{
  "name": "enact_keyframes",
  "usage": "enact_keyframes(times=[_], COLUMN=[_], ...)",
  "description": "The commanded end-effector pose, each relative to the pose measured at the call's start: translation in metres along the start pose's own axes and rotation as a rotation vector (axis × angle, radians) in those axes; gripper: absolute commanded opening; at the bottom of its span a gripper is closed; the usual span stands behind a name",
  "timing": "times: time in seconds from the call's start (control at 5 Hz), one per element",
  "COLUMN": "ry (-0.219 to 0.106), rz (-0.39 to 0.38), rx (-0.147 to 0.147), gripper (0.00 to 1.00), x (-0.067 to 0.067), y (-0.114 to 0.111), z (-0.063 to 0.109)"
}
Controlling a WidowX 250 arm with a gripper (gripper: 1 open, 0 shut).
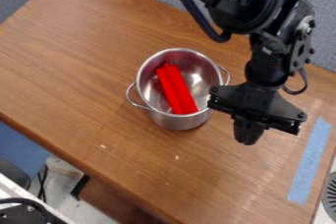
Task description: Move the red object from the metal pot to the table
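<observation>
A bright red elongated block [175, 87] lies slanted inside the shiny metal pot [180, 90], which stands near the middle of the brown wooden table [79, 61]. My gripper [250, 133] hangs just right of the pot, pointing down close above the tabletop, clear of the pot's rim. Its jaws are shut, with nothing held between them. The black arm reaches in from the top of the view.
A strip of light blue tape [309, 159] runs along the table's right edge. The table's front edge drops off toward the lower left, with cables and floor below. Bare wood lies left of and in front of the pot.
</observation>
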State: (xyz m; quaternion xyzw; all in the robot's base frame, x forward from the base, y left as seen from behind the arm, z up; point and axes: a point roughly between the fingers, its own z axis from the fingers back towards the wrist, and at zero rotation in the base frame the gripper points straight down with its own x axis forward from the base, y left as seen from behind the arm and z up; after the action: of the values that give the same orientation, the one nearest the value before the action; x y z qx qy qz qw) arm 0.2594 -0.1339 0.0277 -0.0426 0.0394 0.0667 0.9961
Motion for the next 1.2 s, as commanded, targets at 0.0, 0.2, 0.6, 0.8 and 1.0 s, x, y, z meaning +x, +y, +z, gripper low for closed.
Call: enact_keyframes(times=[0.0,0.2,0.6,0.8,1.0], ry=[-0.038,-0.038,-0.105,-0.128,-0.13], rz=[0.037,0.065,0.455,0.641,0.624], rx=[-0.027,-0.026,-0.106,-0.113,-0.113], gripper=[1.0,0.0,0.0,1.0,1.0], x=[0.012,0.023,0.037,0.042,0.033], y=[-0.02,-0.037,-0.011,-0.001,-0.016], z=[0.018,0.026,0.025,0.017,0.034])
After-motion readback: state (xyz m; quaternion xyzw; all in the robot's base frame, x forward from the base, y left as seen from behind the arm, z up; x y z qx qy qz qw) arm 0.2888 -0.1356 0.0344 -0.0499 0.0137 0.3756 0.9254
